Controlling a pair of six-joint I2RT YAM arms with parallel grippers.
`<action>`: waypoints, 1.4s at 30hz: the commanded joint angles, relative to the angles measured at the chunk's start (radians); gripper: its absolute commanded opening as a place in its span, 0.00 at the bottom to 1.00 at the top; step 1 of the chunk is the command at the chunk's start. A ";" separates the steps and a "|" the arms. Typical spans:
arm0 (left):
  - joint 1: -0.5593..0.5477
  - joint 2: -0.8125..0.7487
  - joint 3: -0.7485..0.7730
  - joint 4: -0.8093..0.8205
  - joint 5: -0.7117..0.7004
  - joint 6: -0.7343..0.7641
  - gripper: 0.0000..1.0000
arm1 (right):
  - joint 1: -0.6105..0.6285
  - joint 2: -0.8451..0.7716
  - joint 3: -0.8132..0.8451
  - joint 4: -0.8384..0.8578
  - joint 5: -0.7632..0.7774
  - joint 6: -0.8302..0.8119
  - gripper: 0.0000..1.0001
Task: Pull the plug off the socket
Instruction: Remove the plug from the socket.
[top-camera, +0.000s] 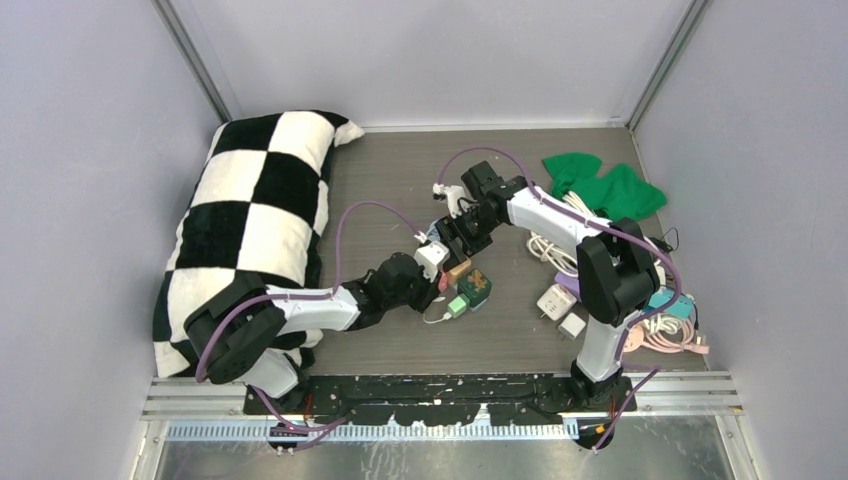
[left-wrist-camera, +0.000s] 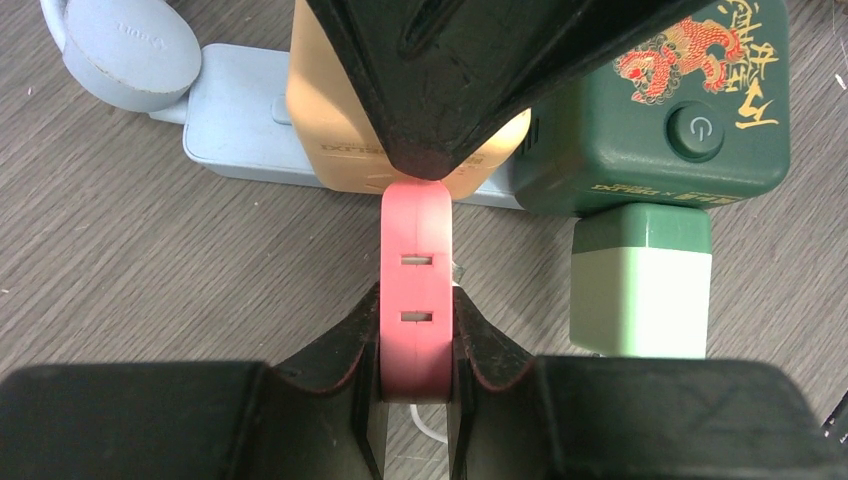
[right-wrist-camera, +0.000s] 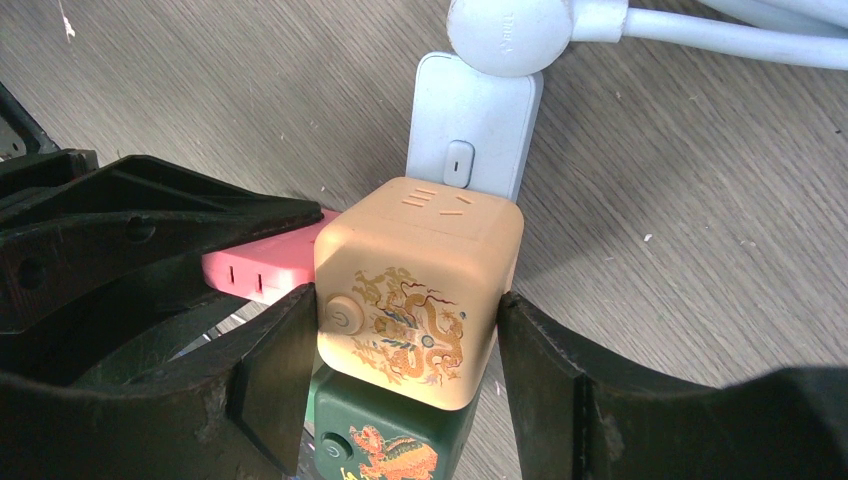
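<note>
A pink plug (left-wrist-camera: 415, 270) is held above the wooden table, its far end against the side of an orange cube socket (right-wrist-camera: 420, 290); no prongs show between them. My left gripper (left-wrist-camera: 415, 325) is shut on the pink plug's near end, one finger on each side. My right gripper (right-wrist-camera: 405, 370) is shut on the orange cube socket, its pads (right-wrist-camera: 280, 380) pressed to the cube's two sides. In the top view both grippers meet at the table's middle, left gripper (top-camera: 432, 262) and right gripper (top-camera: 462, 240).
A green cube socket (left-wrist-camera: 650, 110) with a light green plug (left-wrist-camera: 640, 290) sits against the orange cube. A pale blue power strip (right-wrist-camera: 475, 120) lies behind. A checkered pillow (top-camera: 260, 210) fills the left; green cloth (top-camera: 600, 185), white chargers (top-camera: 555, 300) and cables (top-camera: 670, 330) lie on the right.
</note>
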 joint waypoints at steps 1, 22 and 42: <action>0.008 0.041 -0.026 0.114 0.008 -0.011 0.00 | 0.005 0.044 0.001 -0.023 0.080 -0.041 0.20; 0.008 -0.017 -0.052 0.122 0.004 0.021 0.00 | 0.006 0.037 -0.003 -0.023 0.086 -0.047 0.20; 0.007 -0.093 -0.072 0.092 -0.024 0.030 0.00 | 0.006 0.032 -0.009 -0.024 0.097 -0.049 0.20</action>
